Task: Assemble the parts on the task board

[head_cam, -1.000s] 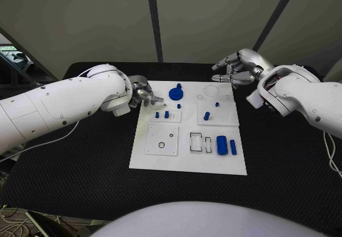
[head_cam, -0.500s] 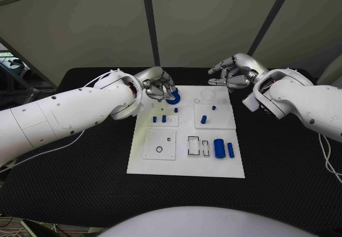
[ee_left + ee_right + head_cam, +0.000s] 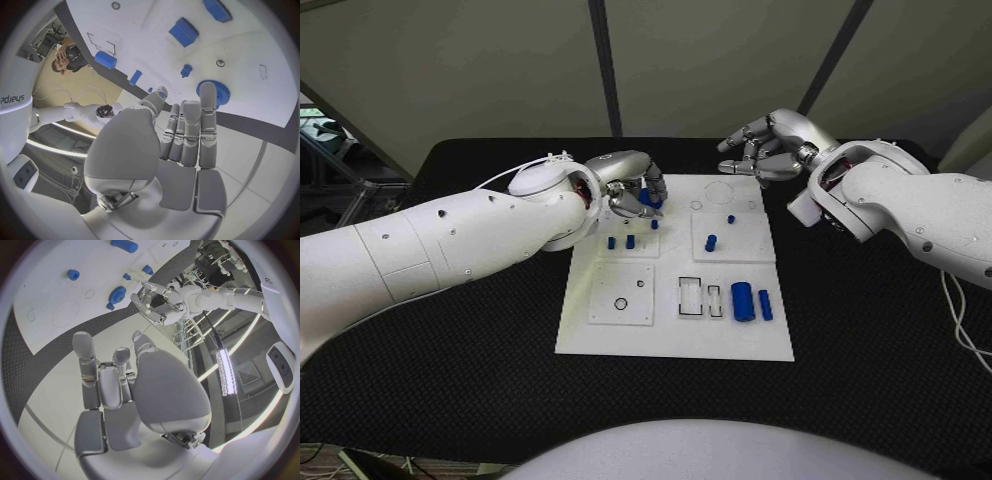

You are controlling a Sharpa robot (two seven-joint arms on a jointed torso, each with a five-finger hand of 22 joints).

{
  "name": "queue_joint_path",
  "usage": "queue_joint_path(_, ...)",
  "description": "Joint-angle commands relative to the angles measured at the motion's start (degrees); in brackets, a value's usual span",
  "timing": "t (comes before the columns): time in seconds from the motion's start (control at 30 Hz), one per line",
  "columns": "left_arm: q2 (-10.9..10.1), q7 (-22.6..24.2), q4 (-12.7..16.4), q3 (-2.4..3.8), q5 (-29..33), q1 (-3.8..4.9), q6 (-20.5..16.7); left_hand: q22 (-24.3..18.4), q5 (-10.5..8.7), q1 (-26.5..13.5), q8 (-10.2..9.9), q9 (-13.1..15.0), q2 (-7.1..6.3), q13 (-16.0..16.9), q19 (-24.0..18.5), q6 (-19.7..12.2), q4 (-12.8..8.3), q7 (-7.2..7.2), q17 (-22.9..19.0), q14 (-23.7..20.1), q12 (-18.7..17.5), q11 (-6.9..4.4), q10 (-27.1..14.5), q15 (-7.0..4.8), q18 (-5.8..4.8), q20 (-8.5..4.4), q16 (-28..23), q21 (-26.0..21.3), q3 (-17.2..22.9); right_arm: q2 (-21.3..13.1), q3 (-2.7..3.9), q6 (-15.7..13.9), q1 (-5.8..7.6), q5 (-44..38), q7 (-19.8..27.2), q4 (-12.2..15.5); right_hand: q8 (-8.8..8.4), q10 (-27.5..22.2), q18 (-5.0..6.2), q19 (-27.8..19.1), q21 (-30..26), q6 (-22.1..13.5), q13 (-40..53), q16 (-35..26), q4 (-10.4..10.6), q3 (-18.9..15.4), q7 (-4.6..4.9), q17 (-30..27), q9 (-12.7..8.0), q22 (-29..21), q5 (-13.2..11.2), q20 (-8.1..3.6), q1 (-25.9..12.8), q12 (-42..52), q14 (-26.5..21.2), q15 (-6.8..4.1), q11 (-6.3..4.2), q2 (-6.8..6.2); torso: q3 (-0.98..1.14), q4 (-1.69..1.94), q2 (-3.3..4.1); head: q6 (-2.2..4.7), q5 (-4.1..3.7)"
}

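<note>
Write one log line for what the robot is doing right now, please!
left hand: over gear, not gripping | right hand: open, past board's far edge | gear: on board | step: gear pickup pending

left hand (image 3: 635, 183) fingers curled downward, right hand (image 3: 770, 147) raised, fingers loosely bent, holding nothing

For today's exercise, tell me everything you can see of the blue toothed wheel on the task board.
The blue gear is a round, flat piece that looks like plastic, with fine teeth round its rim and a raised hub. It lies flat at the far left of the white task board, near the board's far edge. The left hand hangs just over it with fingers reaching its rim; whether they actually touch cannot be told. In the head view that hand partly hides it.
</note>
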Motion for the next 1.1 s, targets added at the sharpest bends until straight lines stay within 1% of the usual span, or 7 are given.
queue_joint_path(0.03, 0.6, 0.5, -0.7, -0.02, -5.0, 0.00, 2.5, 3.4, 0.14, -0.2, -0.5, -0.3, 0.37, -0.4, 1.6, 0.7, 0.0, 0.01, 2.4, 1.3, -0.5, -0.03, 0.6, -0.06, 0.80, -0.11, 3.1, 4.1, -0.4, 0.1, 0.04, -0.1, 0.08, -0.2, 0.5, 0.1, 0.26, -0.5, 1.04, -0.3, -0.3, 0.2, 0.0, -0.4, -0.2, 0.0, -0.07, 0.0, -0.1, -0.1, 0.2, 0.12, 0.1, -0.3, 2.2, -0.41, -0.07, 0.42, 0.02, 0.07, -0.04, -0.03, -0.15)
queue_joint_path(0.23, 1.4, 0.1, -1.8, -0.03, -5.6, -0.20, 3.8, 9.6, 0.22, 0.1, -1.2, -0.8, 0.81, -1.1, 4.2, 2.0, -0.2, -0.17, 6.1, 3.2, -1.2, -0.22, 1.7, -0.17, -0.26, -0.30, 7.8, 11.4, 0.3, 0.2, 0.04, -0.1, 0.08, -0.2, 0.5, 0.1, 0.27, -0.5, 1.04, -0.3, -0.3, 0.2, -0.1, -0.4, -0.2, 0.0, -0.07, 0.0, -0.1, -0.1, 0.2, 0.12, 0.1, -0.3, 2.2, -0.41, -0.07, 0.41, 0.00, 0.03, 0.03, 0.02, -0.16)
queue_joint_path(0.33, 1.7, -0.1, -2.4, -0.04, -5.8, -0.31, 4.2, 11.6, 0.24, 0.3, -1.5, -1.0, 0.93, -1.4, 5.0, 2.4, -0.4, -0.14, 7.1, 3.7, -1.6, -0.26, 2.2, -0.23, -0.61, -0.35, 9.2, 13.7, 0.9, 0.2, 0.04, -0.1, 0.08, -0.2, 0.5, 0.2, 0.27, -0.5, 1.04, -0.3, -0.3, 0.2, -0.1, -0.4, -0.2, 0.0, -0.07, 0.0, -0.1, -0.1, 0.2, 0.12, 0.1, -0.3, 2.2, -0.41, -0.07, 0.41, 0.06, 0.00, -0.04, -0.02, -0.18)
queue_joint_path(0.53, 2.2, -0.5, -3.2, -0.03, -5.9, -0.52, 5.2, 13.7, 0.23, 0.3, -1.9, -1.2, 0.95, -1.6, 5.6, 2.9, -0.5, -0.11, 8.1, 4.2, -2.0, -0.29, 2.8, -0.29, -0.97, -0.37, 10.6, 16.1, 1.6, 0.2, 0.04, -0.1, 0.08, -0.2, 0.4, 0.1, 0.27, -0.5, 1.04, -0.3, -0.3, 0.2, -0.1, -0.4, -0.2, 0.0, -0.07, 0.0, -0.1, -0.1, 0.2, 0.12, 0.1, -0.3, 2.2, -0.41, -0.07, 0.41, -0.01, 0.12, -0.02, -0.03, -0.37)
queue_joint_path(0.7, 2.6, -0.6, -3.6, -0.03, -5.9, -0.74, 5.9, 15.1, 0.23, 0.3, -2.1, -1.3, 0.99, -1.7, 6.1, 3.4, -0.5, -0.13, 8.7, 4.6, -2.2, -0.37, 3.4, -0.37, -1.19, -0.41, 11.4, 17.6, 2.1, 0.3, 0.04, -0.1, 0.08, -0.2, 0.3, 0.1, 0.27, -0.4, 1.02, -0.3, -0.3, 0.2, -0.1, -0.4, -0.2, 0.0, -0.07, 0.0, -0.1, 0.0, 0.3, 0.11, 0.1, -0.3, 2.2, -0.42, -0.06, 0.43, 0.06, 0.07, -0.07, -0.13, -0.28)
queue_joint_path(0.9, 2.8, -0.8, -3.8, -0.03, -5.9, -1.07, 6.3, 18.3, 0.21, 0.7, -2.3, -1.5, 1.14, -1.8, 7.5, 4.0, -0.8, -0.21, 10.2, 5.6, -2.4, -0.55, 4.4, -0.57, -1.85, -0.55, 13.0, 21.5, 3.1, 0.4, 0.04, 0.0, 0.08, -0.2, 0.3, 0.1, 0.28, -0.3, 1.02, -0.3, -0.3, 0.2, 0.0, -0.4, -0.2, 0.1, -0.07, 0.0, -0.1, -0.1, 0.3, 0.11, 0.2, -0.2, 2.2, -0.42, -0.07, 0.45, 0.06, 0.03, -0.04, -0.21, -0.30)
queue_joint_path(1.1, 3.0, -1.1, -4.0, -0.02, -5.9, -1.43, 6.7, 19.6, 0.22, 0.9, -2.5, -1.6, 1.21, -1.9, 8.1, 4.3, -1.1, -0.27, 10.6, 6.0, -2.5, -0.69, 5.0, -0.68, -2.08, -0.66, 13.6, 23.0, 3.8, 0.4, 0.04, 0.1, 0.08, -0.2, 0.3, 0.1, 0.29, -0.3, 1.02, -0.3, -0.3, 0.2, 0.0, -0.4, -0.2, 0.1, -0.07, 0.0, -0.1, -0.1, 0.4, 0.11, 0.2, -0.3, 2.2, -0.43, -0.07, 0.47, 0.06, 0.07, -0.06, -0.18, -0.40)
